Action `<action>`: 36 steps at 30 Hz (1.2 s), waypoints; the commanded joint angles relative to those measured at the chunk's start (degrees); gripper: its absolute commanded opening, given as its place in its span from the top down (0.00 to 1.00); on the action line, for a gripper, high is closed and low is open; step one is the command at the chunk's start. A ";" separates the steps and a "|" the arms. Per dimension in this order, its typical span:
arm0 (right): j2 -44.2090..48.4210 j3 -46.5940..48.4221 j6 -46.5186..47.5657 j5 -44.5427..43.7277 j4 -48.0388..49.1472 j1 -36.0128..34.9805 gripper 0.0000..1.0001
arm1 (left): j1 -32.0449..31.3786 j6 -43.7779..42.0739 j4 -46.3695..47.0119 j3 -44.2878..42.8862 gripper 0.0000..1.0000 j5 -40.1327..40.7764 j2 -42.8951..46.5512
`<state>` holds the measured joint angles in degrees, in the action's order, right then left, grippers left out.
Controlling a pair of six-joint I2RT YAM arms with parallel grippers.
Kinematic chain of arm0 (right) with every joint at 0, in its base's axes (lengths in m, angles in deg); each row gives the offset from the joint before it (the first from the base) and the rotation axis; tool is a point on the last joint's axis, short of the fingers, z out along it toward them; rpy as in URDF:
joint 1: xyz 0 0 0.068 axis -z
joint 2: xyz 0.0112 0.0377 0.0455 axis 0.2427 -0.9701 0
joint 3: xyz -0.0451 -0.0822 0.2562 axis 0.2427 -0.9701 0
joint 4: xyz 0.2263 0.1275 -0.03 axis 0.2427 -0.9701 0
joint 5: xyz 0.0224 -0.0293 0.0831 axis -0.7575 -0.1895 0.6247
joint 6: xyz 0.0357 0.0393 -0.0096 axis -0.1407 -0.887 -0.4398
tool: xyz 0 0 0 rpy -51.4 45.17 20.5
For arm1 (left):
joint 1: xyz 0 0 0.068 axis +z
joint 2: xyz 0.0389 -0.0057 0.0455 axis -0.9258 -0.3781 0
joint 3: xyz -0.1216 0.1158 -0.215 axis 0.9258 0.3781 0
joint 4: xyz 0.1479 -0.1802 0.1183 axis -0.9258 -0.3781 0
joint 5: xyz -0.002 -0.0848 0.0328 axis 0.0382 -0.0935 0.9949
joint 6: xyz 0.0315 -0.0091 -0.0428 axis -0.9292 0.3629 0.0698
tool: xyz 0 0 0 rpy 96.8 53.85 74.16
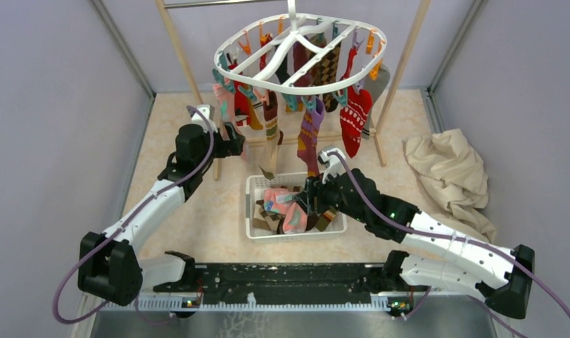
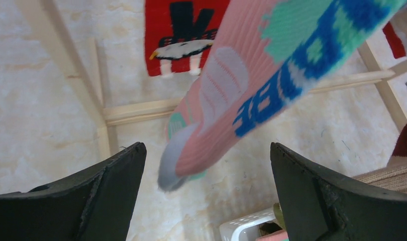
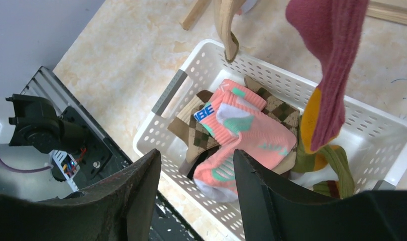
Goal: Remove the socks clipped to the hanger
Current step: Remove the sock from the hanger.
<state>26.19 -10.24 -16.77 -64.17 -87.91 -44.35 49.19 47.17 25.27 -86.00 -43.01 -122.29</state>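
Note:
The white oval hanger [image 1: 217, 56] hangs at the top centre with several socks clipped to it, among them a red one [image 1: 354, 120], a purple one [image 1: 310, 137] and a brown argyle one [image 1: 329, 67]. My left gripper [image 1: 234, 144] is open beside the hanger's left side. In the left wrist view the toe of a hanging pink sock with blue letters [image 2: 226, 100] sits between its wide-apart jaws [image 2: 206, 155] and touches neither. My right gripper [image 1: 312, 204] hovers open over the basket, with nothing between its jaws [image 3: 197, 160]. A pink sock [image 3: 241, 135] lies below it.
A white slotted basket [image 1: 252, 184] in the middle of the floor holds several loose socks. A wooden pole rack [image 1: 176, 49] carries the hanger, and its low crossbars [image 2: 141, 108] run behind the socks. A beige cloth [image 1: 447, 172] lies at the right. Grey walls close both sides.

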 commanded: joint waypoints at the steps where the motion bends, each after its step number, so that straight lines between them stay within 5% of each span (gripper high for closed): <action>1: 2.04 2.01 1.02 0.19 0.35 -0.50 0.44 | 0.35 -3.17 5.04 -3.59 0.01 -5.95 -2.25; 4: 2.41 1.84 0.88 0.30 0.13 -0.50 0.44 | 0.35 -3.29 4.83 -4.62 0.08 -6.49 -3.48; 10: 2.63 1.33 0.01 2.26 1.51 -0.50 0.44 | 0.35 -2.83 2.04 -6.06 0.56 -8.79 -2.65; 17: 1.32 1.63 0.15 4.80 3.31 -0.52 0.44 | 0.22 -2.62 -4.01 -8.20 0.80 -12.54 -0.52; 36: -7.66 6.94 4.34 2.99 9.40 -1.52 0.43 | -2.63 7.01 -18.17 -14.40 0.82 -15.79 6.83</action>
<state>20.55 -7.81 -14.81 -60.39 -84.11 -44.54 47.99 50.37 9.68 -97.65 -57.31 -117.46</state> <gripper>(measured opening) 0.571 0.179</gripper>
